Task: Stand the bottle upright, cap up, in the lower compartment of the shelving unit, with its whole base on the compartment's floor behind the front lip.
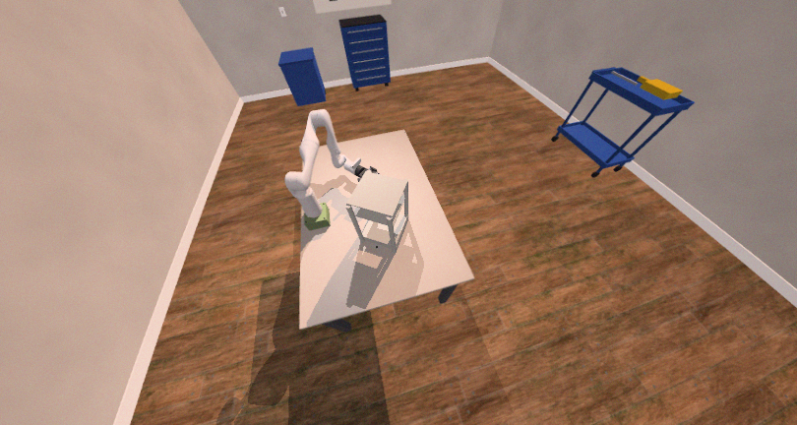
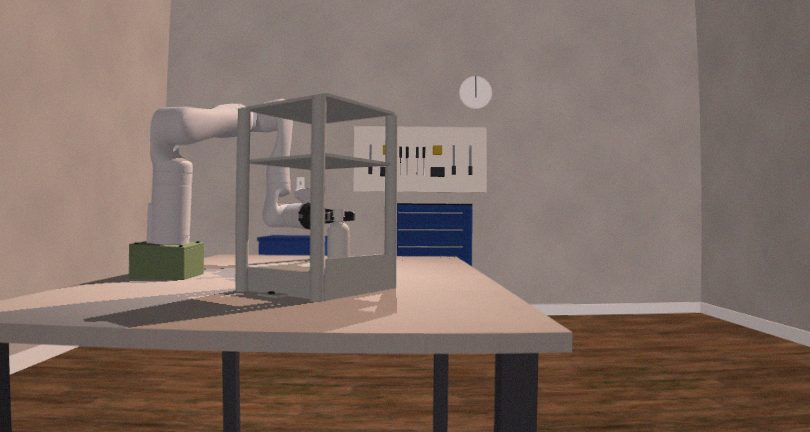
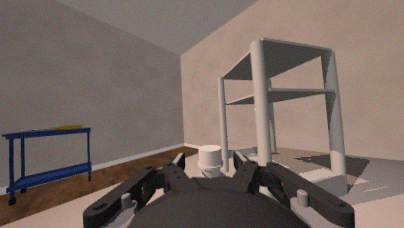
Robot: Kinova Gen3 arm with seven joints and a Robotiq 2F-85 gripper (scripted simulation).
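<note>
Currently gripper (image 3: 215, 172) hanging level with neck of bottle (image 2: 338, 237), fingers spread either side of white cap (image 3: 210, 157), gripping nothing. Bottle standing upright, cap up, on table (image 2: 481, 310) just behind shelving unit (image 2: 317, 202), outside frame. Lower compartment appearing to hold nothing but floor and front lip (image 2: 362, 273), though exterior view partly blocked by posts. Judging task at early stage: grasp not yet made. Remaining: closing on neck, lifting, carrying into lower compartment, setting whole base behind lip, releasing.
</note>
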